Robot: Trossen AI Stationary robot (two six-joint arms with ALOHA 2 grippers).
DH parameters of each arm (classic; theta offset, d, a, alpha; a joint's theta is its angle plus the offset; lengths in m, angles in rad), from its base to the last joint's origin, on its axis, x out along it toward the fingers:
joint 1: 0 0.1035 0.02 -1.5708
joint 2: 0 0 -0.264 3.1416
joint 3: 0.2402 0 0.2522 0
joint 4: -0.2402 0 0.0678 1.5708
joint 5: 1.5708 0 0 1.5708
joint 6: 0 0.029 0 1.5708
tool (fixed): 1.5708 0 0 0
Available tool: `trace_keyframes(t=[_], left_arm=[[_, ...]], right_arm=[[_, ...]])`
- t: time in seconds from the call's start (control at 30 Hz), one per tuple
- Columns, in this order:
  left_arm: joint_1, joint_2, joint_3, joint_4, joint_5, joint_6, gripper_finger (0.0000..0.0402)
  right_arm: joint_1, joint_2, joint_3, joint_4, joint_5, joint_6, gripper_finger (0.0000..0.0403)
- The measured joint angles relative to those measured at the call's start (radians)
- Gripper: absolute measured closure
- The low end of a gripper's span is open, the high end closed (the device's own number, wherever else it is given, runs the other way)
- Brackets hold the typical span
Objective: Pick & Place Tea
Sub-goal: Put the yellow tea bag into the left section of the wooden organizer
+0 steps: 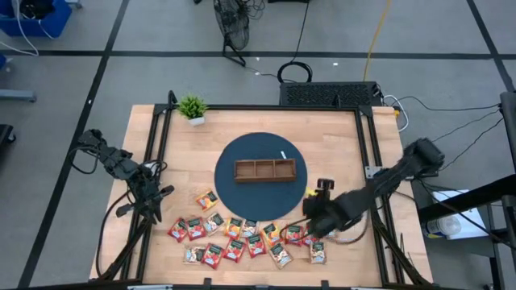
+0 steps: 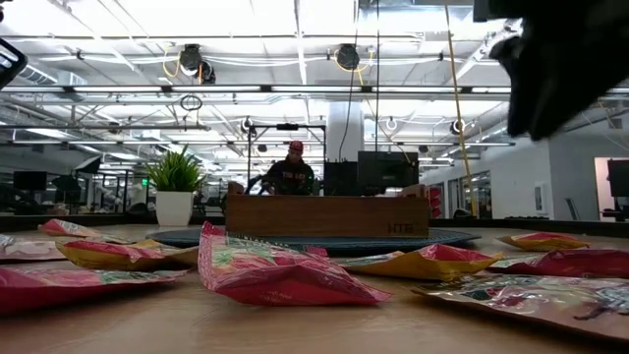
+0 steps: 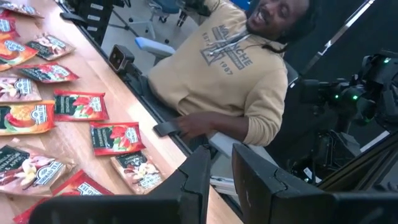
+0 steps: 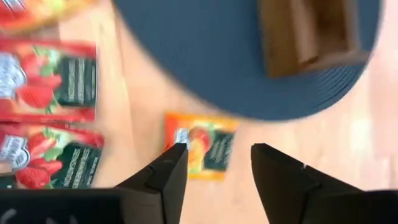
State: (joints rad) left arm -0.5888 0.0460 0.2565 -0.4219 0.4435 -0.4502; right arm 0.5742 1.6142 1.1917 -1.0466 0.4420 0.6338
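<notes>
Several small tea sachets [image 1: 242, 238], red, orange and green-and-white, lie flat on the near part of the wooden table, and one sits apart [image 1: 207, 199] nearer the mat. My right gripper [image 1: 321, 201] hovers open over the right end of the row. In the right wrist view its fingers [image 4: 214, 168] stand on either side of an orange sachet [image 4: 202, 152] lying just off the mat's edge. The wooden three-compartment tray [image 1: 264, 170] rests on a round dark blue mat [image 1: 242, 153]. My left gripper [image 3: 221, 180] waits at the table's left edge, slightly open.
A small potted plant [image 1: 192, 107] stands at the far left corner. A person in a tan hoodie [image 3: 230, 68] sits at the table's near edge, with a hand [image 3: 199, 124] by the rim. Bare wood lies left and right of the mat.
</notes>
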Motion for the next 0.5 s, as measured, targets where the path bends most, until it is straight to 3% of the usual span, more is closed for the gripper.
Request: trace_keyframes(t=[0.17, 0.33, 0.5], left_arm=[[0.000, 0.000, 0.000, 0.012, 0.000, 0.000, 0.0330], [0.000, 0.000, 0.000, 0.012, 0.000, 0.000, 0.0330], [0.000, 0.000, 0.000, 0.013, 0.000, 0.000, 0.0330]], right_arm=[[0.015, 0.116, -0.007, 0.057, -0.150, 0.080, 0.0182], [0.009, 0.174, -0.026, 0.058, -0.141, 0.114, 0.0149], [-0.005, 0.181, -0.049, 0.125, -0.099, 0.112, 0.0152]])
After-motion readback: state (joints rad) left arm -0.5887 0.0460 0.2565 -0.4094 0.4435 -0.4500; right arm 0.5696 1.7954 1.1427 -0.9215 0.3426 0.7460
